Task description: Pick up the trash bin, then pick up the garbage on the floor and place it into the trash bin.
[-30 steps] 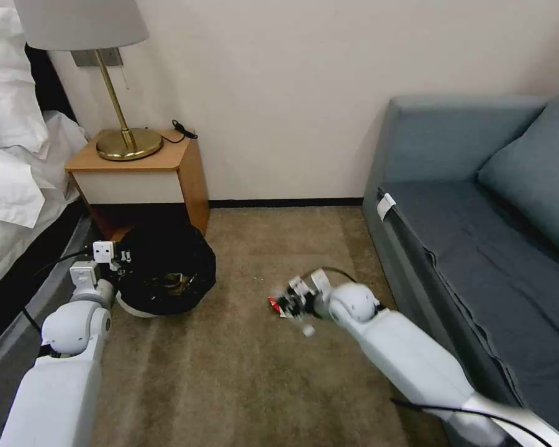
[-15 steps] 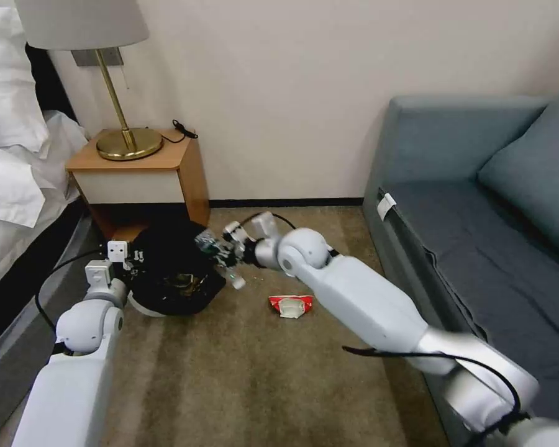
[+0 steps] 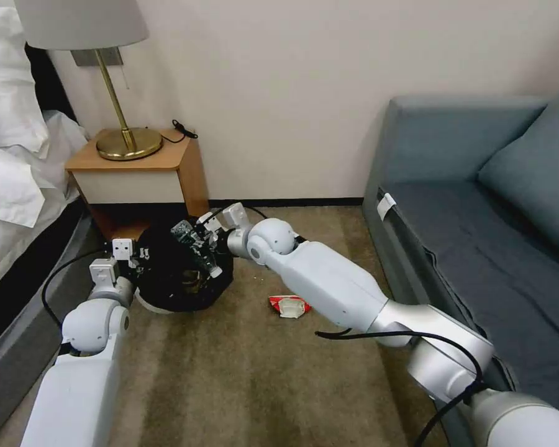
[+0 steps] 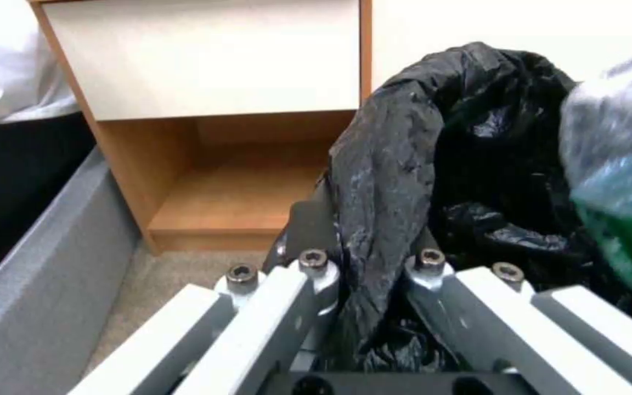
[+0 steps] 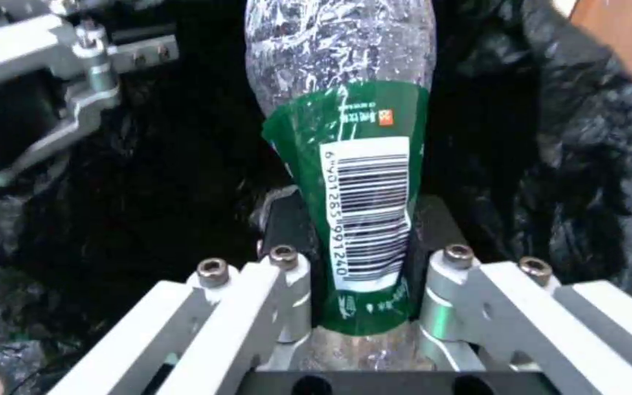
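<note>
Head view: high, angled forward and down over the floor (image 3: 242, 385). Both wrist views: close along their fingers at the trash bin (image 3: 180, 276), the part all share.

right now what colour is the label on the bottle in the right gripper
Green, with a white barcode patch, on the bottle in the right gripper; the right wrist view shows it best.

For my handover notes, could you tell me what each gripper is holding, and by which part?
The right gripper clamps the bottle across its green-labelled lower body, over the trash bin. The left gripper pinches the bin's bag-covered rim.
</note>
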Robot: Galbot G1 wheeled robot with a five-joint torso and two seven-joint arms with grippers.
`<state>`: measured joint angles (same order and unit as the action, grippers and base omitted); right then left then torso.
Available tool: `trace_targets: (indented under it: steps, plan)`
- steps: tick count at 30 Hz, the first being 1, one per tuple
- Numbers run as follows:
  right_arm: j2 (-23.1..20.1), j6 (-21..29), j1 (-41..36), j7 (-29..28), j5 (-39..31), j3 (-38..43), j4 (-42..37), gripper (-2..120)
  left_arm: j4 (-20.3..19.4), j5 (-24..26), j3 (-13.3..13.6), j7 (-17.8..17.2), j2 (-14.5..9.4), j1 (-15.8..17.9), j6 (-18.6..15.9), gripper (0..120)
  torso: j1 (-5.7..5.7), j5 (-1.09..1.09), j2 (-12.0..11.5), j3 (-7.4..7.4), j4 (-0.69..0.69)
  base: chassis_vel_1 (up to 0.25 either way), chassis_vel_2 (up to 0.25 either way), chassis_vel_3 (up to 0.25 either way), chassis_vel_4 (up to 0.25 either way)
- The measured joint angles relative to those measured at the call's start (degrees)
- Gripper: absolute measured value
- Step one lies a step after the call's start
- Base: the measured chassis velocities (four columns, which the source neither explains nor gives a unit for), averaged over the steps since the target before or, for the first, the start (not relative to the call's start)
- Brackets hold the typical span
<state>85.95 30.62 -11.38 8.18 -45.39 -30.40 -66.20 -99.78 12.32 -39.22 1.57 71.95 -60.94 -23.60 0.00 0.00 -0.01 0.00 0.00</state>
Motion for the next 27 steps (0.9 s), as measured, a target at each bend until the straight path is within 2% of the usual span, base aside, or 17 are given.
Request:
trace_targets:
  steps: [2,6,7,9,10,11,15,18,20,24,27]
  plan:
    - [0.1,-0.4,-0.3,-0.6,0.2,-0.4,-0.1,20,0.0,0.3,-0.1,0.0,0.0,-0.2,0.0,4,0.0,0.0,0.0,0.0,0.0,0.0,0.0,0.0,0.0]
    - [0.6,-0.6,-0.7,-2.6,0.4,-0.8,-0.4,39,-0.2,0.4,-0.2,0.0,0.2,-0.3,0.0,4,0.0,0.0,0.0,0.0,0.0,0.0,0.0,0.0,0.0]
    - [0.6,-0.6,-0.7,-2.6,0.4,-0.8,-0.4,39,-0.2,0.4,-0.2,0.0,0.2,-0.3,0.0,4,0.0,0.0,0.0,0.0,0.0,0.0,0.0,0.0,0.0]
    - [0.7,-0.6,-0.8,-2.7,0.4,-0.8,-0.5,47,-0.2,0.4,-0.3,0.0,0.3,-0.3,0.0,4,0.0,0.0,0.0,0.0,0.0,0.0,0.0,0.0,0.0]
    - [0.7,-0.6,-0.9,-2.8,0.5,-0.7,-0.7,54,0.0,0.5,-0.4,0.0,0.3,-0.3,0.3,4,0.0,0.0,0.0,0.0,0.0,0.0,0.0,0.0,0.0]
    - [0.7,-0.6,-0.9,-2.8,0.5,-0.7,-0.7,54,0.0,0.5,-0.4,0.0,0.3,-0.3,0.3,4,0.0,0.0,0.0,0.0,0.0,0.0,0.0,0.0,0.0]
    - [-0.7,-0.6,-1.2,-2.6,0.3,-0.6,-1.5,73,0.9,0.7,-1.0,-0.2,-0.1,-0.2,0.9,4,0.0,0.0,0.0,0.0,0.01,0.0,0.0,0.0,0.0]
    - [-1.2,-0.7,-1.3,-2.4,0.3,-0.6,-1.7,79,1.0,0.8,-1.2,-0.3,-0.3,-0.1,1.0,4,0.0,0.01,0.0,0.0,0.0,0.0,0.0,0.0,0.0]
    - [-1.7,-1.0,-1.8,-2.3,0.6,0.0,-1.8,90,1.3,1.0,-1.3,-0.3,-0.4,0.0,1.0,4,0.0,0.01,0.0,0.0,0.0,0.0,0.0,0.0,0.0]
    - [-2.1,-1.2,-2.6,-2.1,2.0,1.3,-1.6,99,2.0,1.0,-1.5,-0.3,-0.5,0.4,1.2,4,0.0,0.01,0.0,0.0,0.0,0.0,0.0,0.0,0.0]
    - [-2.7,-1.3,-2.9,-1.6,3.4,1.8,-1.0,100,2.5,1.0,-1.8,-0.4,-0.7,0.5,1.5,4,0.0,0.01,0.0,0.0,0.0,0.0,0.0,0.0,0.0]
